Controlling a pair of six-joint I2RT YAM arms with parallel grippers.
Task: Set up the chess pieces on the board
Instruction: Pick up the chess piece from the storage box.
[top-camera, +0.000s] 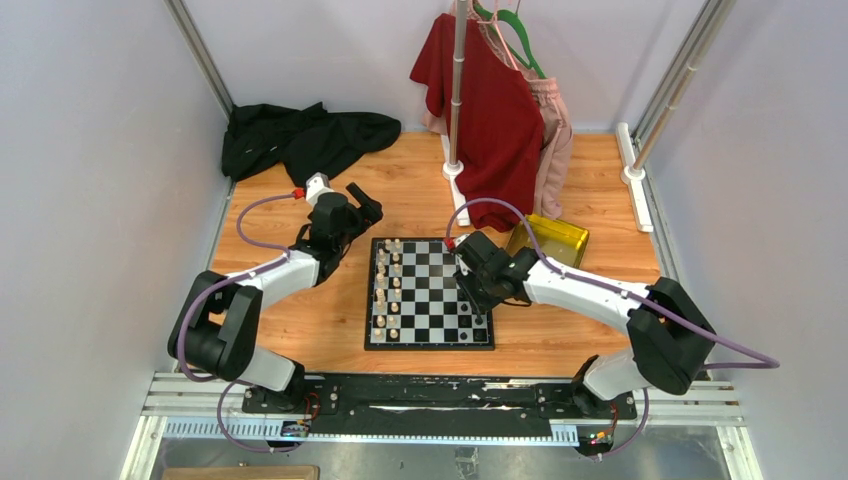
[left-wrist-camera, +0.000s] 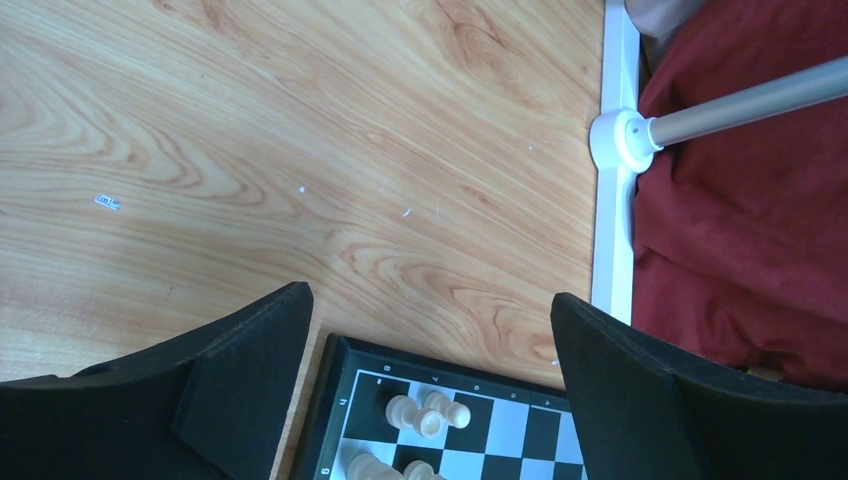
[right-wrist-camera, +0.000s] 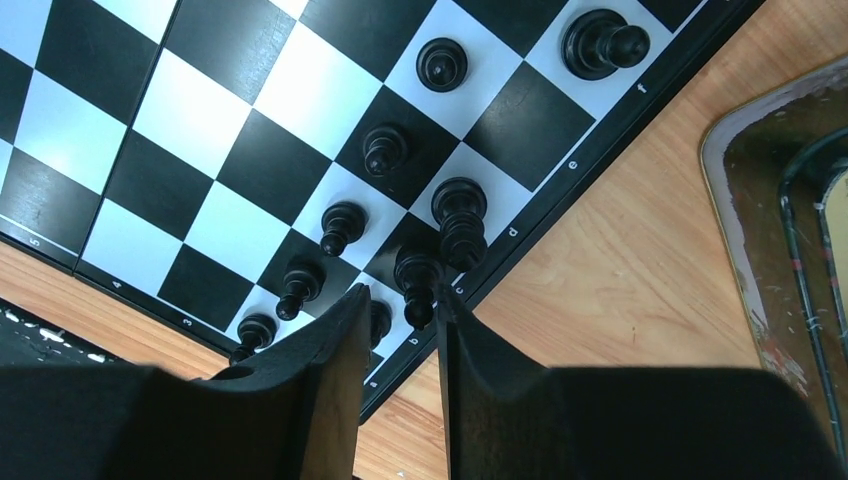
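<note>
- Top external view: the chessboard (top-camera: 440, 300) lies at the centre of the wooden table (top-camera: 300, 330).
  - Cream pieces (top-camera: 388, 290) stand in its two columns at 9 o'clock. Its 3 o'clock edge is largely hidden under the right arm.
  - The left gripper (top-camera: 367, 207) hangs off the board's 11 o'clock corner with its jaws spread.
  - The right gripper (top-camera: 479, 300) points down over the 3 o'clock edge, and its jaws are too small to judge here.
  - A yellow-gold tray (top-camera: 555, 240) sits at 2 o'clock from the board, partly covered by the arm and by a red shirt (top-camera: 490, 120) hanging at a rack pole (top-camera: 458, 90).
  - A black garment (top-camera: 300, 135) lies heaped at 11 o'clock.
- Left wrist view: the two dark fingers (left-wrist-camera: 250, 370) stand wide apart with nothing between them, only bare wood beneath.
  - Just one corner of the board shows at 6 o'clock, cut off by the frame.
  - A few cream pieces stand on that corner, overlapping so their types are unclear.
  - The shirt and the white rack base (left-wrist-camera: 612, 230) fill 3 o'clock.
- Right wrist view: the fingers (right-wrist-camera: 310, 390) are drawn nearly together, leaving a slim gap.
  - One black piece (right-wrist-camera: 416, 272) stands in the mouth of that gap, on the board's edge row. I cannot tell whether the pads grip it.
  - More black pieces (right-wrist-camera: 343, 226) run in a diagonal line towards 12 o'clock, and one is half hidden behind the left-hand finger.
  - The tray's rim is cut off at 3 o'clock.
</note>
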